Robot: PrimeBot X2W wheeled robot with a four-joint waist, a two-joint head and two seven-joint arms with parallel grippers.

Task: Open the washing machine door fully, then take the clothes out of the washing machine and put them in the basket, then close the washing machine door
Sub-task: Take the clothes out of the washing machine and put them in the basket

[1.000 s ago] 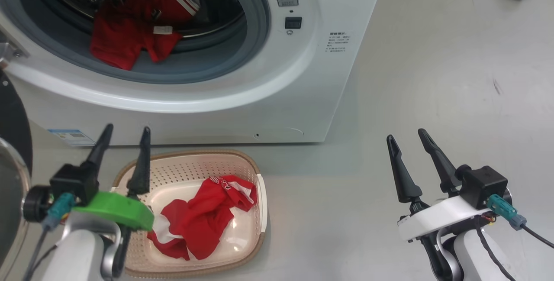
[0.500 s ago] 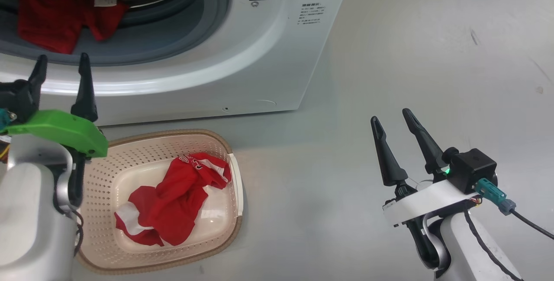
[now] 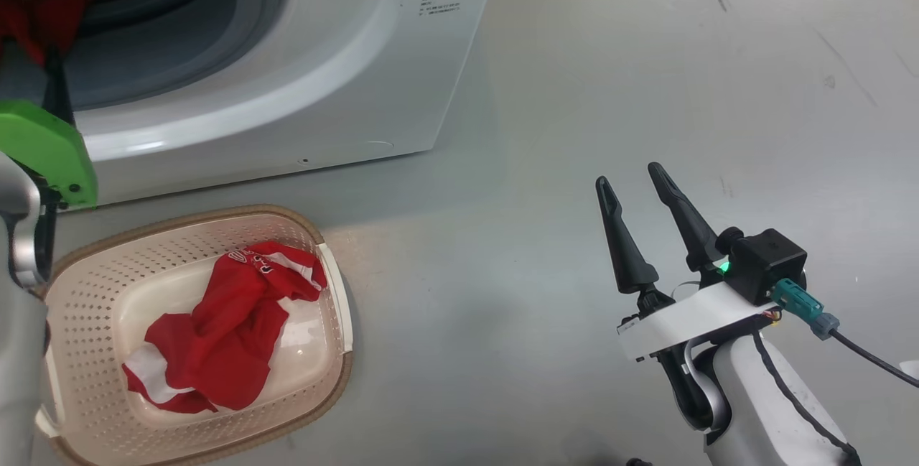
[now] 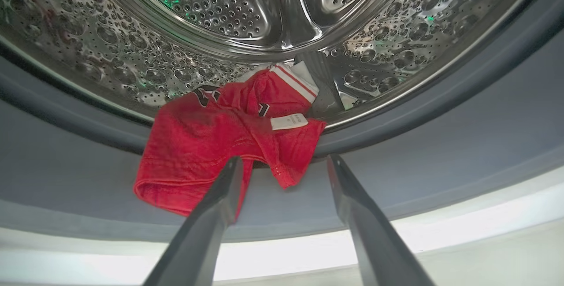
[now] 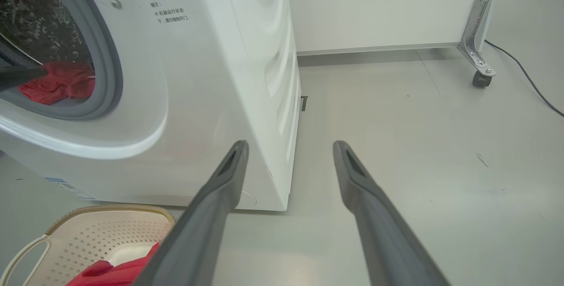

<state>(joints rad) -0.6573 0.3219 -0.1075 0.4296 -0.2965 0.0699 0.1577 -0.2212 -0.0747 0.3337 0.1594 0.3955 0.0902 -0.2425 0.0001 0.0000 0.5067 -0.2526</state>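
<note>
I'm turning the head, so the view is shifting. I'm moving the left gripper (image 4: 284, 159) from over the basket (image 3: 86, 294) to the mouth of the washing machine (image 3: 402, 57), bringing the clothes (image 4: 198, 140) just ahead of its spread jaws.

Bright, even light from overhead fills the room and leaves only soft shadows on the grey floor (image 3: 646, 92), the darkest along the foot of the washing machine (image 3: 402, 57). In the left wrist view its white lip glares, nearly blown out, and the steel drum (image 4: 264, 13) sparkles with green glints. Both wrist views bow at the edges. The left claw (image 4: 284, 158) looks soft close to the lens.
</note>
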